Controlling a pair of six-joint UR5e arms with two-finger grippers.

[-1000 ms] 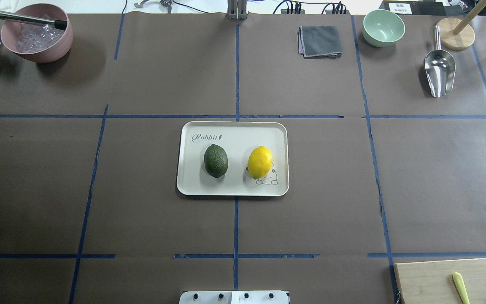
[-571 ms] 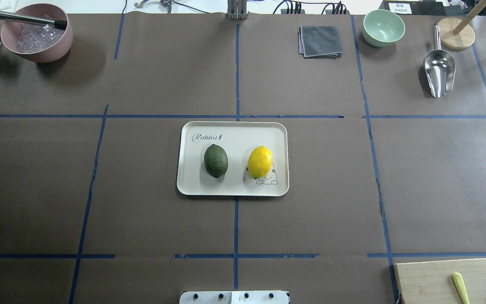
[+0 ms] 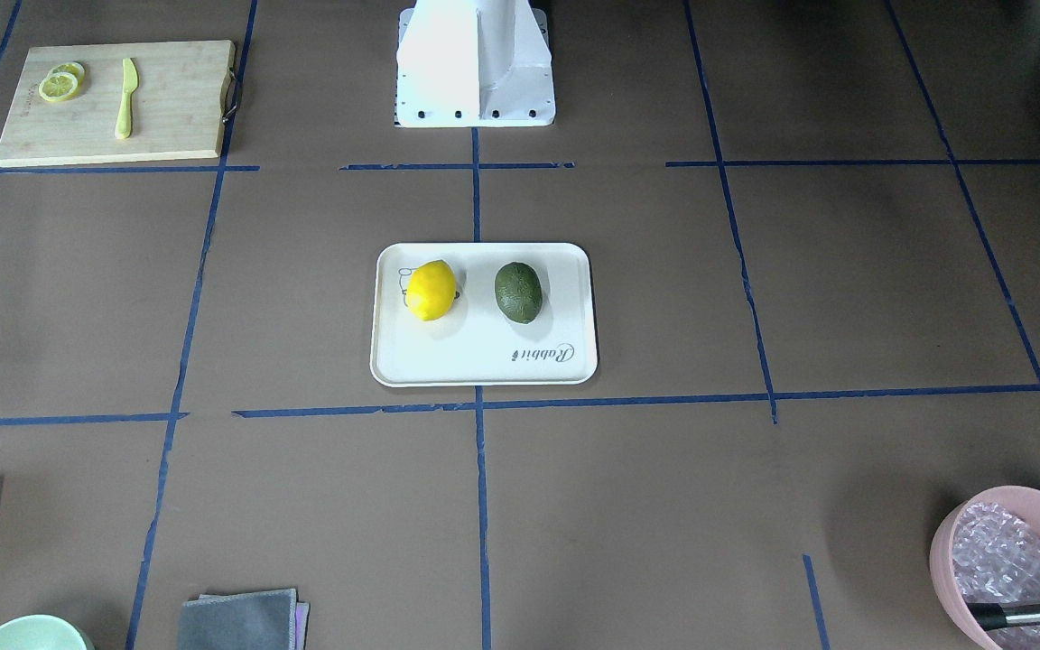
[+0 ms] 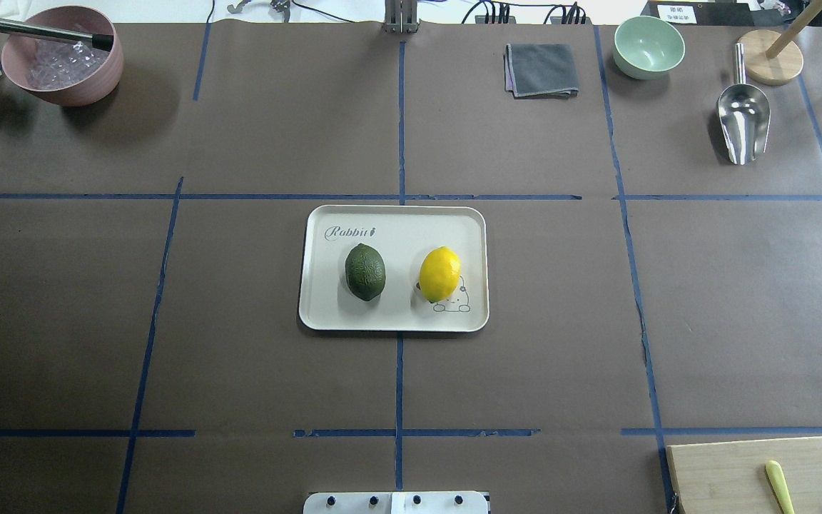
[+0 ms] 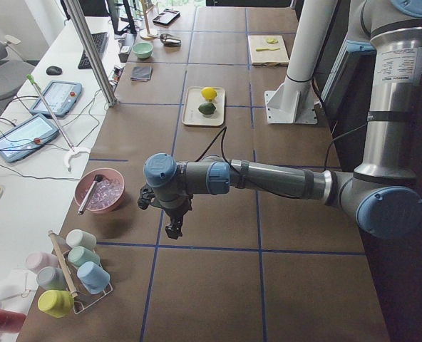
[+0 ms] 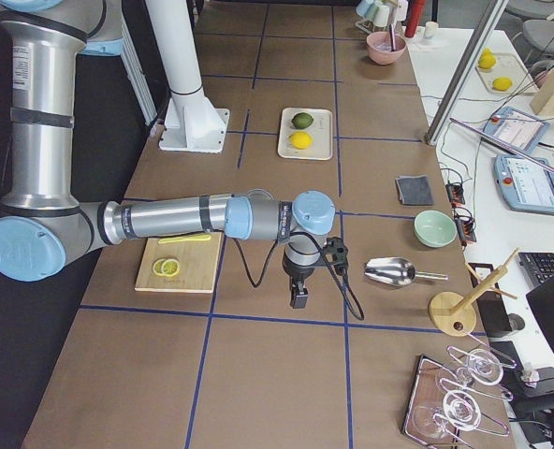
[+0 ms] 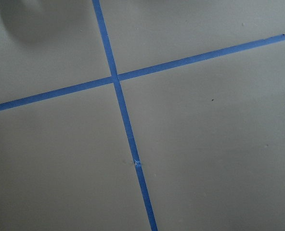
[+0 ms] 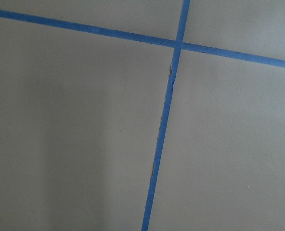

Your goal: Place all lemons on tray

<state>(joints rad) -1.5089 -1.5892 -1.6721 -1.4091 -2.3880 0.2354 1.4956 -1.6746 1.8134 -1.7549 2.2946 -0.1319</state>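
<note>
Yellow lemon (image 4: 439,273) and avocado lie side by side, not touching, on the cream tray (image 4: 400,308). My left claw (image 5: 172,231) and right claw (image 6: 298,299) hang over the table (image 4: 240,343), well apart from the tray. I cannot tell how far either is open.

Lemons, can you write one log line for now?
yellow lemon: on tray | avocado: on tray | left gripper: away | right gripper: away | task: looks done
</note>
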